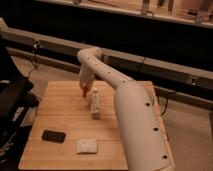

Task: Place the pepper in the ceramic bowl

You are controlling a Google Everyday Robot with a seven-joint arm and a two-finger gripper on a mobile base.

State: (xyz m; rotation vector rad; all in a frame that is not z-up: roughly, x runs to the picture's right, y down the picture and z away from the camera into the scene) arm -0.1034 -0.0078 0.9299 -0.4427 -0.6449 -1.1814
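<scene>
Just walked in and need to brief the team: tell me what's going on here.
The robot's arm reaches over the wooden table, its gripper shut on the small orange-red pepper, held above the tabletop just left of a white bottle. A black flat object and a white pad lie nearer the front edge. The ceramic bowl is not in sight, so the pepper is not yet placed.
</scene>
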